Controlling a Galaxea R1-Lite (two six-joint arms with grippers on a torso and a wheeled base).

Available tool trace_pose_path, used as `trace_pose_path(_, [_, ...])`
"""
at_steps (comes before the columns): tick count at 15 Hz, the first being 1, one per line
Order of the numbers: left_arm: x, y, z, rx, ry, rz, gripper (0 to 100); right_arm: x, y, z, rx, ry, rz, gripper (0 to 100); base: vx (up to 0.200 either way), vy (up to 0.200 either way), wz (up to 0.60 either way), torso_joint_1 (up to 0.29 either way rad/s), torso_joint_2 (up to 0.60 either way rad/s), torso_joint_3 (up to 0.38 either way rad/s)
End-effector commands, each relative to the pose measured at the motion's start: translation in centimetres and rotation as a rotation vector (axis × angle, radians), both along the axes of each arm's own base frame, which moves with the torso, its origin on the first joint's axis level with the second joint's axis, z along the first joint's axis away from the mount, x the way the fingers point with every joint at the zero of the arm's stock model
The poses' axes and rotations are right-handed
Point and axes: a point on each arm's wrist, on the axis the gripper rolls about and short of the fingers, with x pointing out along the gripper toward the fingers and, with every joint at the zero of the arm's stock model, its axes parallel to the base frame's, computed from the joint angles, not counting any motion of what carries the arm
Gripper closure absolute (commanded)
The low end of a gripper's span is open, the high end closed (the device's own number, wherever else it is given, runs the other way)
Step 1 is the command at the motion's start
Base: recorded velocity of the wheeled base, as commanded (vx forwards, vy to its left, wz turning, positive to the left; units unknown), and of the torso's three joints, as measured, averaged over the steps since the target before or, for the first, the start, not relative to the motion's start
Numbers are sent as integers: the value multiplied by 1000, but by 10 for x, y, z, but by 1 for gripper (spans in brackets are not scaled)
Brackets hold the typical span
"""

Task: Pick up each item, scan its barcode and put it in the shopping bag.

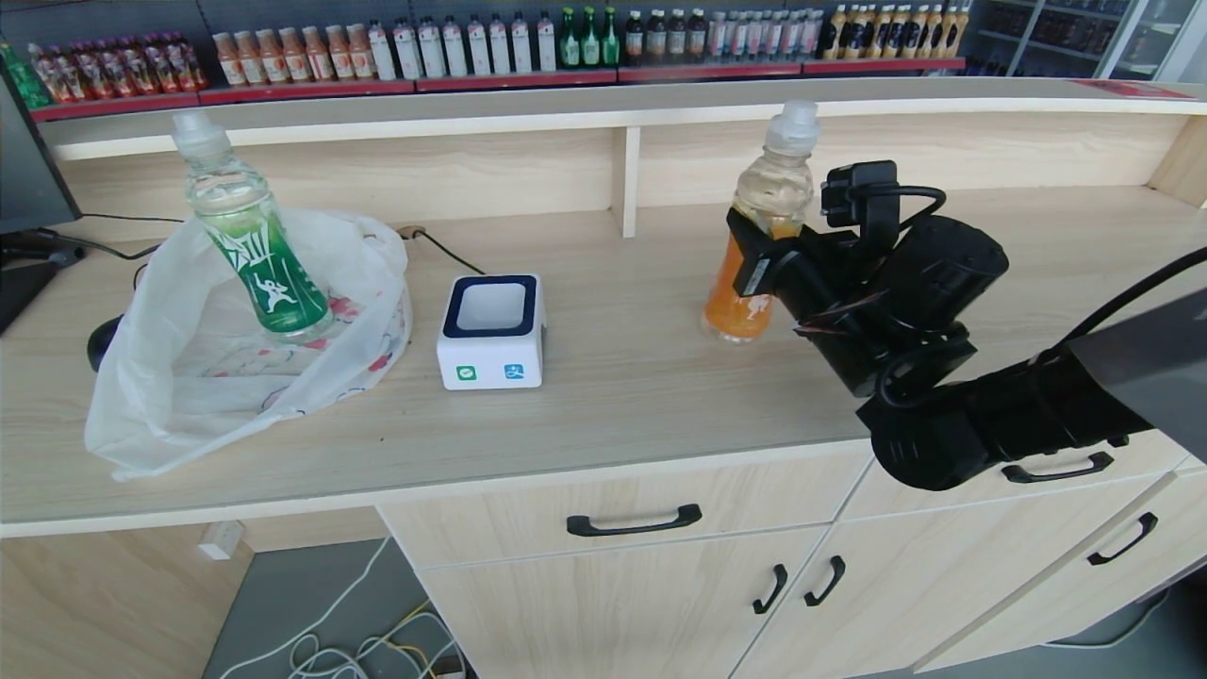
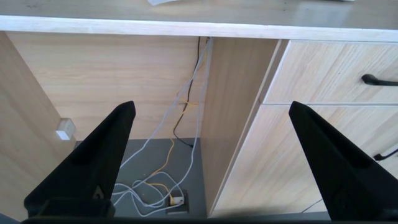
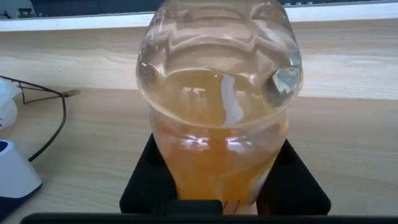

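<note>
My right fingers (image 3: pixel 140 190) are clamped either side of the orange bottle (image 1: pixel 737 316), standing upright with its cap up on the surface (image 1: pixel 613 396), scanner (image 1: pixel 491 330) off to my left, shopping bag (image 1: pixel 170 377) beyond it, my left fingers (image 2: pixel 93 168) apart down below.

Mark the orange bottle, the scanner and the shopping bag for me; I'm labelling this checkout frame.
orange bottle (image 1: pixel 736 298), head view, on the orange lower body.
scanner (image 1: pixel 491 307), head view, on its top window.
shopping bag (image 1: pixel 174 396), head view, on the white plastic at its front.
</note>
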Motion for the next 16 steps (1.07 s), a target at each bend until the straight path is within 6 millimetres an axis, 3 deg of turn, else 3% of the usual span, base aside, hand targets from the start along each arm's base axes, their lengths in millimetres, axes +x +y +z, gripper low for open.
trace_pose_path(1, [0, 0, 0, 0, 0, 1, 0, -1, 0, 2, 3, -7, 1, 100, 0, 0, 0, 0, 0, 0])
trace_pose_path(5, [0, 0, 0, 0, 0, 1, 0, -4, -1, 8, 11, -21, 3, 100, 0, 0, 0, 0, 0, 0])
trace_pose_path(11, [0, 0, 0, 0, 0, 1, 0, -21, -5, 33, 38, -76, 13, 100, 0, 0, 0, 0, 0, 0])
trace_pose_path(13, [0, 0, 0, 0, 0, 1, 0, -33, -3, 39, 41, -79, 31, 100, 0, 0, 0, 0, 0, 0])
trace_pose_path(16, [0, 0, 0, 0, 0, 1, 0, -67, -12, 46, 34, -67, 52, 100, 0, 0, 0, 0, 0, 0])
